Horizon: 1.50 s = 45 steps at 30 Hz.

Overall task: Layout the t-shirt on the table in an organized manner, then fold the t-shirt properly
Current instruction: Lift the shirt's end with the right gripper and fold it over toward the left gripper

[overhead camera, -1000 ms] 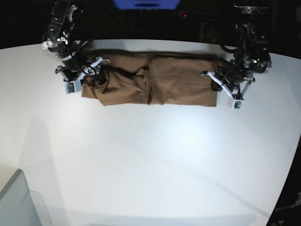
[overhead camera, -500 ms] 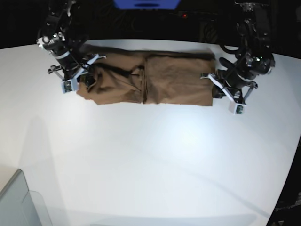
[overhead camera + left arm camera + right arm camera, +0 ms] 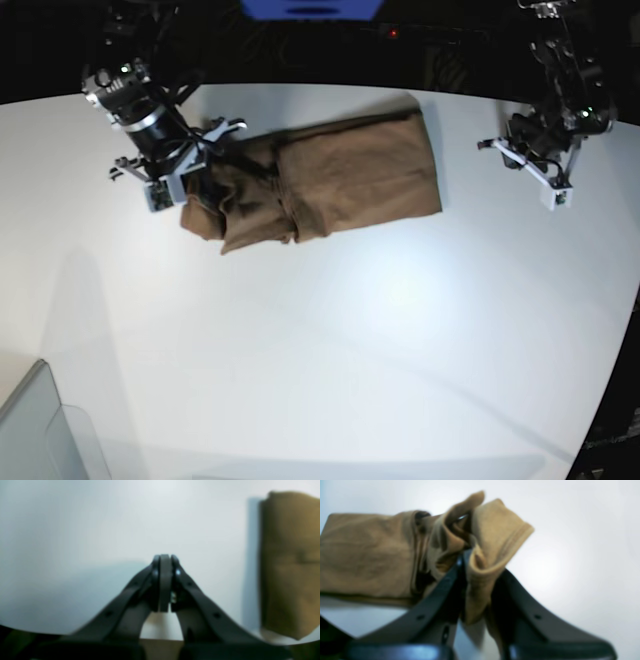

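Since the earlier frame our left gripper (image 3: 537,172) has moved away; its jaws are closed, empty, well apart from the t-shirt (image 3: 320,180). Our right gripper (image 3: 465,555) pinches the t-shirt's bunched end, lifted slightly above the counter (image 3: 350,340).

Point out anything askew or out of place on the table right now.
The t-shirt lies slanted and bunched at the end where the right gripper pinches it. The left gripper is shut on nothing, off the cloth.

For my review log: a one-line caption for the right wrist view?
Right hand shut on a bunched fold of the tan t-shirt above the white table.
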{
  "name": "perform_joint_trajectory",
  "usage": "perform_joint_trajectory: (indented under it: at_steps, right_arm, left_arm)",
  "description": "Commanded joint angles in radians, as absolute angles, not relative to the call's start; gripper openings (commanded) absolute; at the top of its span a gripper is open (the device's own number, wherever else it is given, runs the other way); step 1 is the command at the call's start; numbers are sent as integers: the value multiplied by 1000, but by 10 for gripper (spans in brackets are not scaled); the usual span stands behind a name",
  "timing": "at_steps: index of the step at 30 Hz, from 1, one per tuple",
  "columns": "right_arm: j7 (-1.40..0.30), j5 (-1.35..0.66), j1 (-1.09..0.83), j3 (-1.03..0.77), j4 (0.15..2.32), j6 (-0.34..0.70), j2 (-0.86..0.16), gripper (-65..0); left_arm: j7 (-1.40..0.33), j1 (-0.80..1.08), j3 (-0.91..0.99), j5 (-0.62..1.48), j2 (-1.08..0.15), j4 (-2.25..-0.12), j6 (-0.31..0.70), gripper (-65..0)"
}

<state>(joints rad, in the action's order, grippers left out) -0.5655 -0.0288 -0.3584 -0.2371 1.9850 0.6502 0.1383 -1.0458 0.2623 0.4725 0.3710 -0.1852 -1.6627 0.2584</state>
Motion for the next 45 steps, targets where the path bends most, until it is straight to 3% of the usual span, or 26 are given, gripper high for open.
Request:
perform_joint_trajectory:
  at_steps: [1, 6, 24, 37, 45]
  right_arm:
    - [-532, -51, -357, -213, 2003, 651, 140, -650]
    - [-532, -50, -380, -107, 2005, 647, 140, -650]
    - [-542, -45, -292, 239, 1991, 642, 142, -650]
    - [-542, -44, -182, 449, 1739, 642, 142, -650]
    - [-542, -44, -124, 483, 1638, 642, 157, -650]
  left_arm:
    - [-1035, 252, 473, 383, -193, -1662, 259, -650]
    - [-1035, 228, 438, 375, -139, -1606, 260, -650]
    - [-1038, 197, 338, 374, -131, -1604, 254, -650]
    - [-1036, 200, 341, 374, -131, -1604, 254, -650]
    - [-1044, 205, 348, 374, -142, -1618, 255, -650]
